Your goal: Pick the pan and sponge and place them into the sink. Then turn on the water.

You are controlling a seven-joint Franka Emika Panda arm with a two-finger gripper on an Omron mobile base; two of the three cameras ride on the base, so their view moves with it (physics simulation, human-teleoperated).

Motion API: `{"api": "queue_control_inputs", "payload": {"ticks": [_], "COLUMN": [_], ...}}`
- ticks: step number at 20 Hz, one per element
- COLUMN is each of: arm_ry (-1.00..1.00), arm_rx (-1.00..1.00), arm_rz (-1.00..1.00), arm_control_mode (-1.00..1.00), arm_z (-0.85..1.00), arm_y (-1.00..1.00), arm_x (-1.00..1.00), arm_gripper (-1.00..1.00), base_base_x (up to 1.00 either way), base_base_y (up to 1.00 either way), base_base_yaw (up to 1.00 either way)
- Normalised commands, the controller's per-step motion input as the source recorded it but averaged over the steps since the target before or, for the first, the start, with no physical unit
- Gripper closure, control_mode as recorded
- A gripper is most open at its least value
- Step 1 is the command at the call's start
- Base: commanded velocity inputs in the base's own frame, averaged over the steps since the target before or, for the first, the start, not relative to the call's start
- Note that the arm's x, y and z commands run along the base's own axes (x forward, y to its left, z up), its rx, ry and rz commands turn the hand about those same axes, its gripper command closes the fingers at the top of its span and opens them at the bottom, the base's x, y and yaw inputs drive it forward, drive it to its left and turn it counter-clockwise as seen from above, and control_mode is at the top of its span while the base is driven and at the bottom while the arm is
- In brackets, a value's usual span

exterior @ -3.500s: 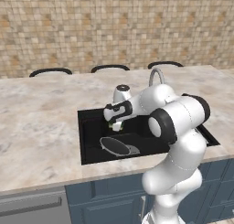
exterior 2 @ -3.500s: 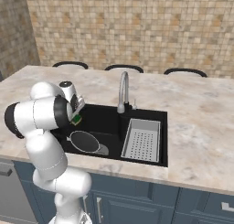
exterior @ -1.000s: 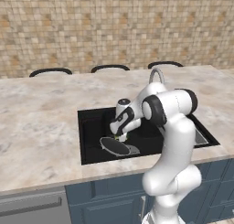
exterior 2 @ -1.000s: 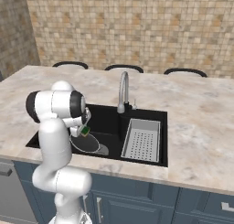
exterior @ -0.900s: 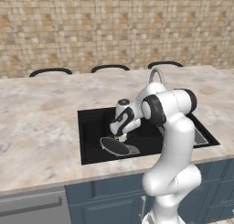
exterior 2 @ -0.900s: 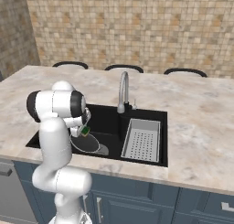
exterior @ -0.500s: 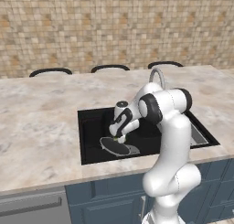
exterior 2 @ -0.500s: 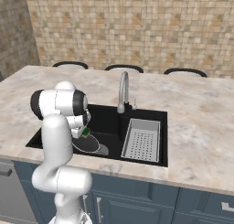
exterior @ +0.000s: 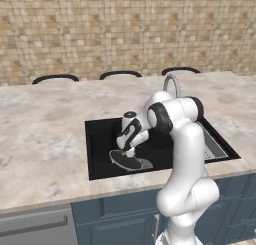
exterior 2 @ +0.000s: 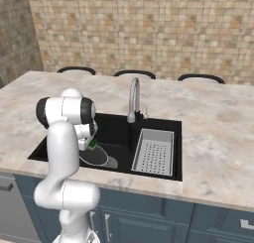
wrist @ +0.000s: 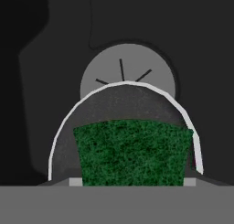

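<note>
Hand view showed the claw [wrist: 132, 184] gripping the sponge [wrist: 132, 152] low over the pan [wrist: 125, 127] in the sink [wrist: 55, 45], drain [wrist: 128, 65] at 12 o'clock, likely for release.

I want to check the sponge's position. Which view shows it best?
The hand view: the sponge fills the foreground, green face over the pan. The right base view gives a small green speck; the left base view barely a sliver.

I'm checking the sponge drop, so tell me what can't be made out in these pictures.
- Inner faces of the gripper fingertips: hand view, covered by the sponge.
- Whether the sponge touches the pan: base views, too small.
- Pan handle: hand view, cut off by the bottom edge.
- Sink left part: right base view, hidden behind the arm.
</note>
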Motion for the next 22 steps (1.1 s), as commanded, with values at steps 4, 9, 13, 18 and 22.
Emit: {"api": "queue_control_inputs", "payload": {"ticks": [4,9,13,18,22], "arm_ry": [0.0,0.0,0.01,0.03,0.05], "arm_rx": [-0.02,-0.02,-0.01,0.0,0.0], "arm_rz": [-0.07,-0.06,-0.04,-0.01,0.0], "arm_control_mode": [-1.0,-1.0,-1.0,-1.0,-1.0], "arm_z": [-0.27,-0.28,-0.31,-0.33,-0.32], "arm_y": [0.42,0.41,0.31,0.01,0.02], "arm_x": [-0.21,-0.2,-0.14,0.03,0.13], "arm_gripper": [1.0,1.0,1.0,1.0,1.0], "base_base_x": [0.0,0.0,0.0,0.0,0.0], "base_base_y": [0.0,0.0,0.0,0.0,0.0], "base_base_yaw": [0.0,0.0,0.0,0.0,0.0]}}
